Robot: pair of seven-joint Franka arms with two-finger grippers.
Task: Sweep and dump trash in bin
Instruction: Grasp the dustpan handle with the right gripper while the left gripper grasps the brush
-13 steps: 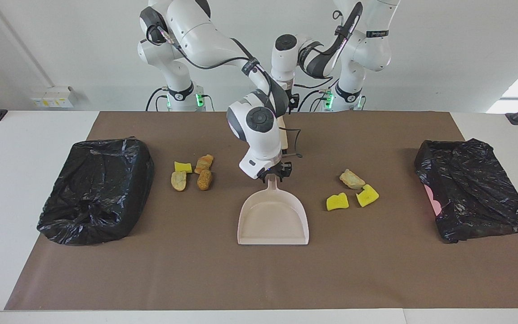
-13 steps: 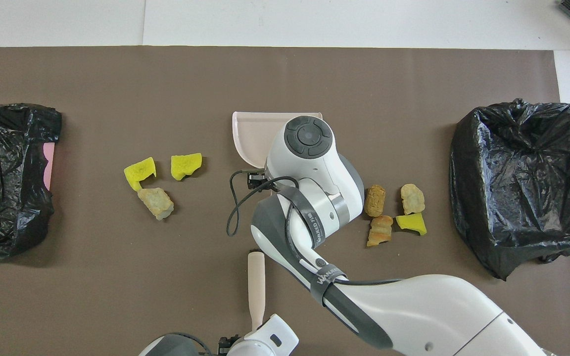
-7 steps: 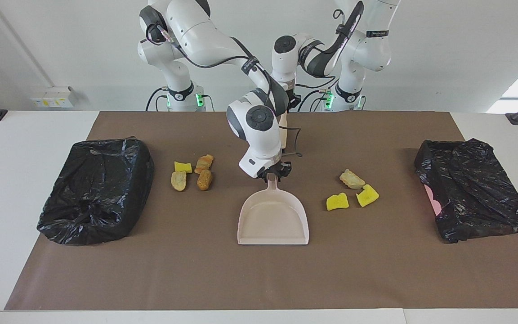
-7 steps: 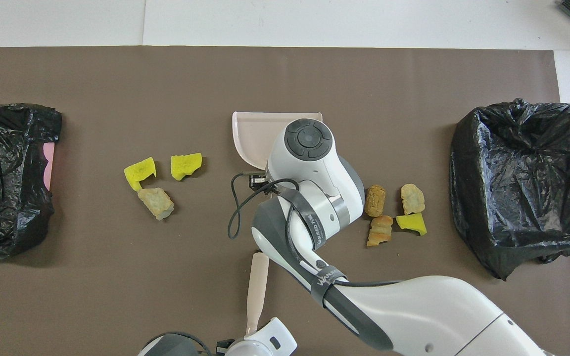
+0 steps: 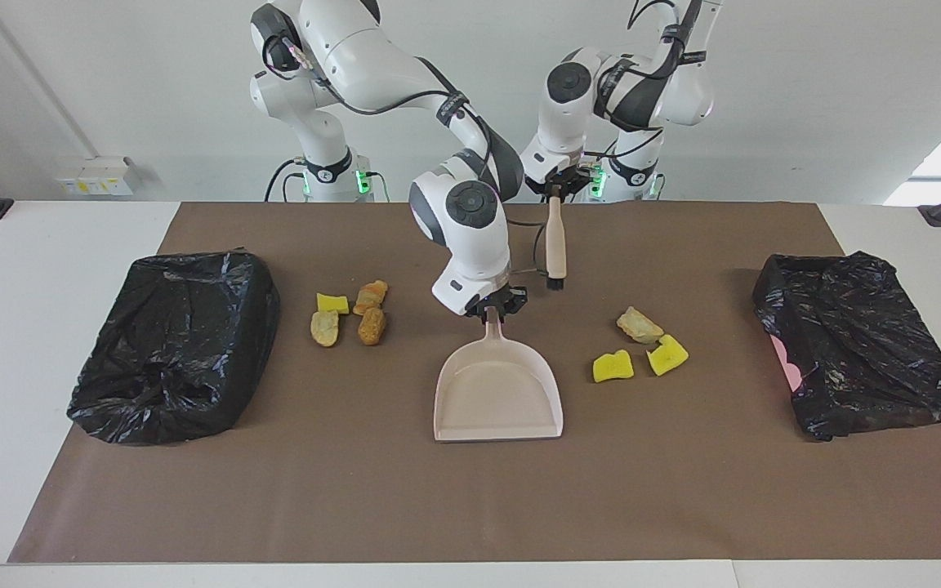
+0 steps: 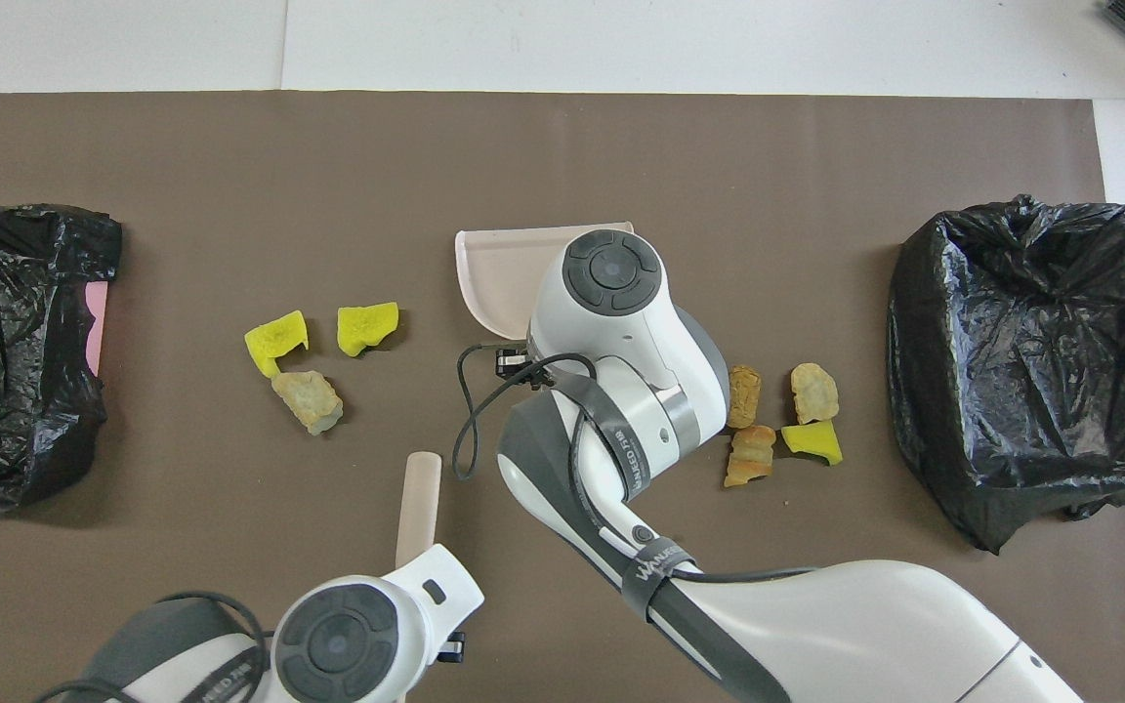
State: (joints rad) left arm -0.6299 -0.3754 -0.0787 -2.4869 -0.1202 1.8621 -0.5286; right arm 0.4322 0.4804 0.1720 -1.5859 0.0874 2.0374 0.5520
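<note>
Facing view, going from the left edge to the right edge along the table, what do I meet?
Black bin bag → brown and yellow trash → dustpan → yellow and tan trash → second black bag.

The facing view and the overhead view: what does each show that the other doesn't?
Only the facing view shows the right gripper shut on the dustpan handle, the brush's dark bristles hanging from the shut left gripper, and the robots' bases. Only the overhead view shows inside the open bin at the right arm's end of the table. Both show the dustpan, the brush, the trash in two clusters either side of the pan, and both black-bagged bins.
</note>
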